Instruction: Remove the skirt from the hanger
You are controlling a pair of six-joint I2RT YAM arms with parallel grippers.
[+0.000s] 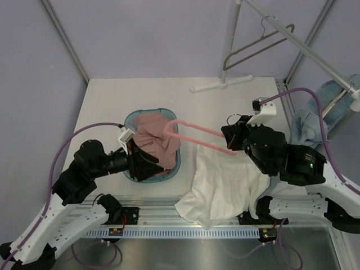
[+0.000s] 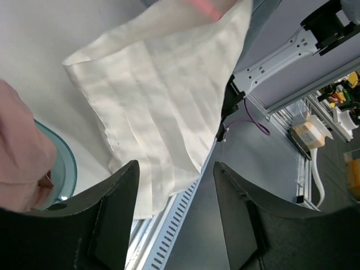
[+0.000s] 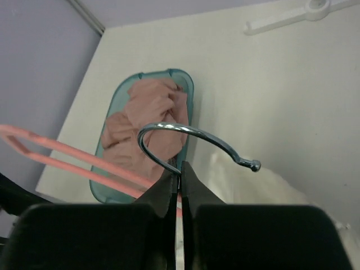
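Skirt: dusty-pink soft fabric skirt (image 1: pixel 157 138), bunched in the teal oval plastic basket (image 1: pixel 143 111) at mid-left of the white table (image 1: pixel 112 95). As far as can be told, it is free of the hanger.
Hanger: pink plastic hanger (image 1: pixel 202 129) with a chrome wire hook (image 3: pixel 185 130), held level above the table. Its far loop reaches over the basket's right rim; touching the fabric or just above it, cannot tell.
Right arm: black right gripper (image 3: pixel 180 169) pinched tight on the hook's shank, carrying the hanger.
Left arm: black left gripper (image 2: pixel 175 174) with fingers parted and nothing between them, poised at the basket's near side beside the skirt.
Step in hand: judged the closing one — skirt lying in the basket, hanger bars looking bare.
Next move calls for: drawing the hanger away to the right and slightly up, so the loop snags no fold; left arm backing toward its base.
Edges: crumpled white cloth (image 1: pixel 225 180) lies under the right arm and droops over the table's near edge onto the slotted aluminium rail (image 1: pixel 185 230). The basket rim sits just beside the left fingers.
Open room: bare table behind and left of the basket. The back right is taken by the white rack foot (image 1: pixel 222 84) — a grey wire hanger (image 1: pixel 253 48) hangs above it.
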